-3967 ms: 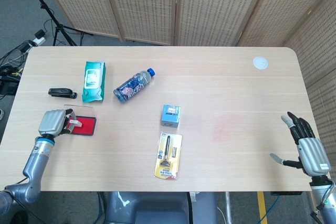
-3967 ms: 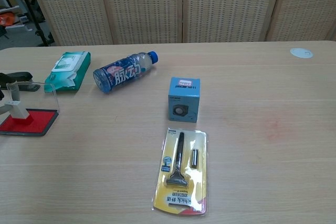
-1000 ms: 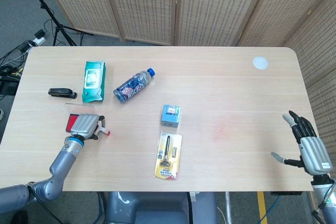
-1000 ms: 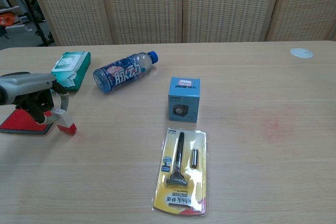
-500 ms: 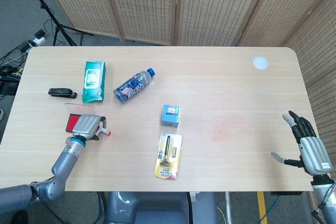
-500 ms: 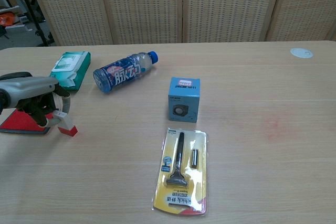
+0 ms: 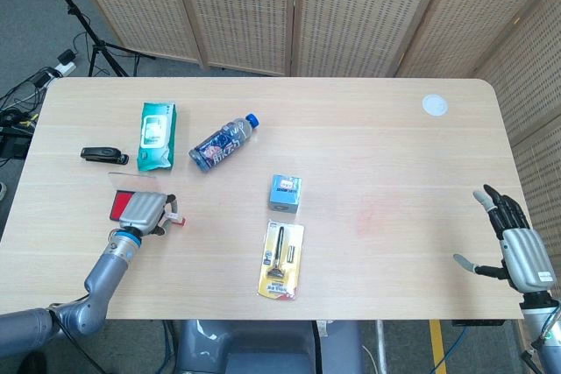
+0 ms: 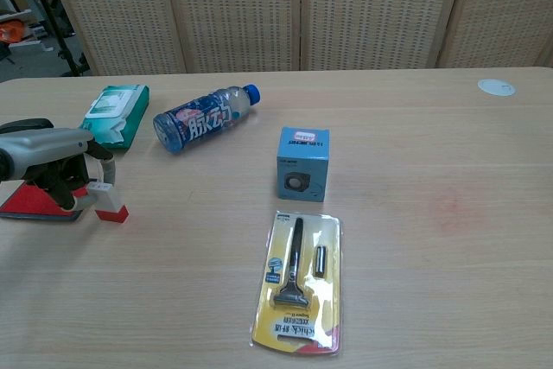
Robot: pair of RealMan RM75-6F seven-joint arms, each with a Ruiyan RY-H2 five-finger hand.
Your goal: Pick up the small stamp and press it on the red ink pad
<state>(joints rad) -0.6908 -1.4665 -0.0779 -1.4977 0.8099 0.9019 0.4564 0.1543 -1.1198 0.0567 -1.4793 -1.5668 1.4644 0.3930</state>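
In the head view the left hand [image 7: 143,212] sits near the counter's [image 7: 394,146] left front, covering most of the red ink pad [image 7: 117,207], with the small stamp [image 7: 175,221] at its fingertips just right of the pad. Behind it lie a black clip [image 7: 103,155], a green wipes pack [image 7: 157,135] and a bottle [image 7: 223,144] on its side; a blue box [image 7: 285,194] and a razor pack [image 7: 280,260] sit mid-counter, well apart from the hand. The right hand [image 7: 515,247] hangs at the far right edge, fingers spread, holding nothing, with bare wood between it and the box. The chest view shows the left hand [image 8: 43,162] low over the pad [image 8: 30,203], its fingers around the stamp [image 8: 108,201], whose red base rests on the wood beside the pad; whether they actually grip it is unclear. The right hand is out of this view.
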